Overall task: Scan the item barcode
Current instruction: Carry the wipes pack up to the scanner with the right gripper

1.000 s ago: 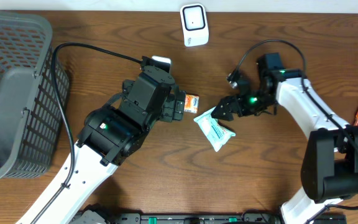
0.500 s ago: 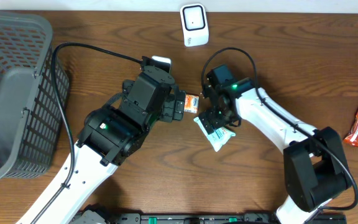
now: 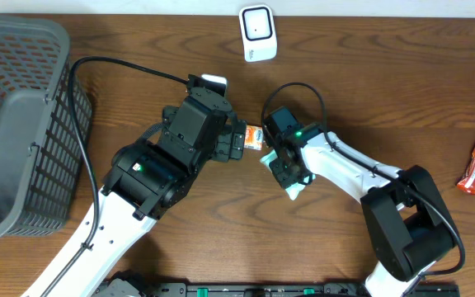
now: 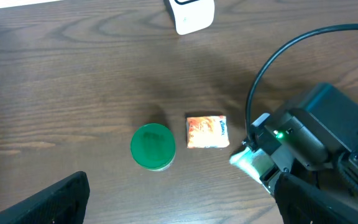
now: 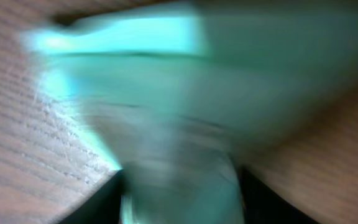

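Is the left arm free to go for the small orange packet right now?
Probably yes. The orange packet lies uncovered on the table just ahead of the open left pincer. The right arm sits close beside it over the teal pouch, so it may crowd the approach.

Dark wooden table (image 3: 138, 49) (grain running sideways) with a pale strip (image 3: 386, 7) beyond it.
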Motion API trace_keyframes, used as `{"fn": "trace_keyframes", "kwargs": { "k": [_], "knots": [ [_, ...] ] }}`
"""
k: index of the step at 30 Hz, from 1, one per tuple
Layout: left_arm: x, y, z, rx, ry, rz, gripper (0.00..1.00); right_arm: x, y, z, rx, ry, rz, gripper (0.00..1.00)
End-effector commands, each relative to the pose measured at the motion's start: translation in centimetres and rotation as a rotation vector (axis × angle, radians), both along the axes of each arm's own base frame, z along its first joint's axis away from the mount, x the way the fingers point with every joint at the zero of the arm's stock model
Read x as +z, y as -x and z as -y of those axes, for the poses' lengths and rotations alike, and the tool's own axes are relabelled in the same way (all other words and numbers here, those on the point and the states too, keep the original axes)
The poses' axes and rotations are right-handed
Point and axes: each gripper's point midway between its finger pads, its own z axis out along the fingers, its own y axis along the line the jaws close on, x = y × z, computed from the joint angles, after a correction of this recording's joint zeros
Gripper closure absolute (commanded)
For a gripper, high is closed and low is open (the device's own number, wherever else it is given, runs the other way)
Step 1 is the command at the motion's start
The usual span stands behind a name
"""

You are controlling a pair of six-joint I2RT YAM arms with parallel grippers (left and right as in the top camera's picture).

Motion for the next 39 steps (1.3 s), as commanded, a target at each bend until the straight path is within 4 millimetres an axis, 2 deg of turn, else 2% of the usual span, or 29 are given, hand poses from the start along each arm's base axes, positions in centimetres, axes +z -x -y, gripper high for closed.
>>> {"fn": "trace_keyframes", "kwargs": {
  "k": [1,3,4,8,11,13,17,23,27,29,30,39],
  "knots": [
    [0.1,-0.2,-0.3,0.013,-0.012,0.008,0.05,-0.6,-0.4,0.6,-0.007,0.045,0.027,0.80],
    [0.0,-0.1,-0.4,0.013,-0.018,0.000,0.05,-0.5,-0.8,0.5,-0.009,0.048,0.048,0.96],
    [-0.2,0.0,-0.5,0.013,-0.023,-0.007,0.05,-0.5,-0.9,0.5,-0.009,0.046,0.050,0.99],
    [-0.8,0.3,-2.1,0.057,-0.096,-0.020,0.05,-0.3,-0.9,0.2,-0.007,0.029,0.044,0.99],
    [-1.2,0.7,-4.0,0.109,-0.184,-0.028,0.05,0.3,0.2,-0.7,-0.001,-0.020,-0.025,0.99],
    [-1.2,0.8,-4.5,0.123,-0.208,-0.028,0.05,1.0,1.2,-1.5,0.000,-0.062,-0.090,0.99],
    [-1.3,0.8,-4.7,0.128,-0.218,-0.029,0.04,3.3,3.7,-3.5,-0.017,-0.202,-0.265,0.99],
    [-1.3,0.8,-4.7,0.128,-0.217,-0.029,0.05,8.0,7.6,-7.7,-0.078,-0.524,-0.560,0.99],
    [-1.4,0.9,-4.8,0.127,-0.222,-0.035,0.05,11.1,8.9,-9.3,-0.147,-0.707,-0.718,0.99],
    [-1.5,1.0,-4.9,0.126,-0.227,-0.041,0.05,11.9,9.0,-9.1,-0.240,-0.730,-0.778,0.99],
    [-1.6,1.2,-5.0,0.126,-0.232,-0.047,0.05,12.1,8.6,-8.7,-0.353,-0.717,-0.817,0.99],
    [-1.6,1.5,-5.2,0.233,-0.140,-0.067,0.05,11.9,4.6,-5.3,-0.928,-0.652,-0.918,0.99]
  ]
}}
